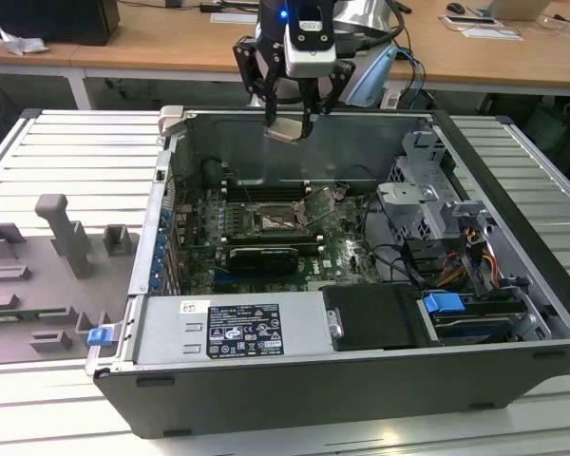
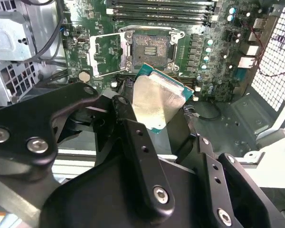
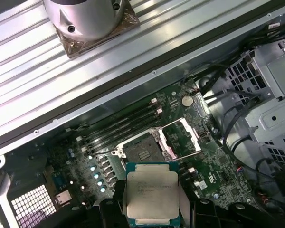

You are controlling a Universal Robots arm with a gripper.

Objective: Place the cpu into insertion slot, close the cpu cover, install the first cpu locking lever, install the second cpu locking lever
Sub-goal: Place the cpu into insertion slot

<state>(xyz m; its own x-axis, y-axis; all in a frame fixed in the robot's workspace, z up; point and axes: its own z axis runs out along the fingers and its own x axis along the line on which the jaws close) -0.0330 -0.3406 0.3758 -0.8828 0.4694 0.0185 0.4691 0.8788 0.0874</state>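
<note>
My gripper (image 1: 287, 122) hangs above the open computer case, near its back wall, shut on the cpu (image 1: 286, 130). The cpu is a flat square chip with a pale silver top, tilted between the black fingers (image 2: 127, 118). Both wrist views show the cpu (image 2: 156, 100) (image 3: 151, 195) held well clear of the board. Below it the insertion slot (image 1: 282, 219) (image 2: 152, 46) (image 3: 141, 153) lies bare, a dark square socket with a silver rim. The cpu cover (image 1: 323, 203) (image 2: 104, 55) (image 3: 182, 138), a thin silver frame, stands swung open at one edge of the slot.
Long black memory slots (image 1: 266, 189) run behind the socket. A grey drive cage (image 1: 423, 199) with cables fills the case on the exterior view's right. A labelled box (image 1: 242, 331) spans the case front. Grey fixtures (image 1: 62, 237) stand on the slatted table at the exterior view's left.
</note>
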